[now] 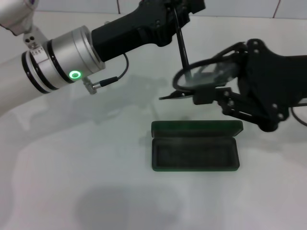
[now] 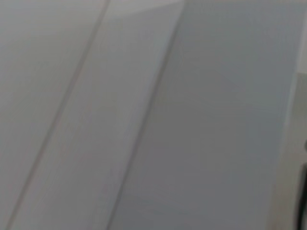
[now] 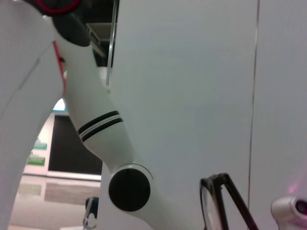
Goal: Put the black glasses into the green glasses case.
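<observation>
The black glasses (image 1: 183, 53) hang in the air above and behind the green glasses case (image 1: 195, 154). The case lies open on the white table, lid toward the back, dark lining showing. My right gripper (image 1: 204, 93) comes in from the right and is shut on the frame beside the lenses. One thin temple arm stands upright and runs into my left gripper (image 1: 178, 8) at the picture's top edge, which looks shut on its tip. The right wrist view shows the glasses (image 3: 224, 201) close to the camera. The left wrist view shows only pale blank surface.
The white table (image 1: 72, 182) spreads wide to the left and in front of the case. My left arm (image 1: 62, 60), with a green ring light and a cable, crosses the upper left; the same arm (image 3: 96, 124) shows in the right wrist view.
</observation>
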Robot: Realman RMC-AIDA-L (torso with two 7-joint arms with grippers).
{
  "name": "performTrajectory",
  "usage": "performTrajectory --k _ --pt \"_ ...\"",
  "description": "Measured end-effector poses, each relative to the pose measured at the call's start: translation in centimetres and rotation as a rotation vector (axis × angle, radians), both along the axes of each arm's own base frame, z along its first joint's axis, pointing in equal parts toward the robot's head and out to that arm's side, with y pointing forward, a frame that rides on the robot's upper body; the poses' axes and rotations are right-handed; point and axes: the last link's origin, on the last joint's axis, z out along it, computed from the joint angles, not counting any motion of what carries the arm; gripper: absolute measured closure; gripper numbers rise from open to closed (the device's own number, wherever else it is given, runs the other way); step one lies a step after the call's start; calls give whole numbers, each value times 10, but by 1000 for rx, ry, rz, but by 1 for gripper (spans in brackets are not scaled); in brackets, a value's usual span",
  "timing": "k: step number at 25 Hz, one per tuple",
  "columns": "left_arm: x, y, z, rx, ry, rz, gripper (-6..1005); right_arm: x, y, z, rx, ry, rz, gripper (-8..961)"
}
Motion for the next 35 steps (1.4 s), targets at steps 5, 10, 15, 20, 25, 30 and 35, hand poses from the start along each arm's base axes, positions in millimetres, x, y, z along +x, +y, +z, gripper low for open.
performTrajectory --k 5,10,15,20,25,30,35 --pt "8 -5 2 -23 -26 -55 973 3 8 -10 -29 6 -42 857" --pt "8 -10 6 -27 -58 -81 972 9 12 -11 -4 -1 -87 857" --pt "8 -18 9 -33 -75 -120 972 14 17 -7 15 8 -124 857" --pt "12 -22 6 -63 -70 -154 972 15 19 -8 21 -1 -134 857" --pt "14 -27 7 -77 -83 -195 972 17 20 -10 18 -4 -147 857" --pt "14 -29 8 -80 -88 -203 972 18 20 -10 19 -3 -152 857" --pt "12 -30 7 -77 -88 -197 972 18 20 -11 19 -2 -154 857"
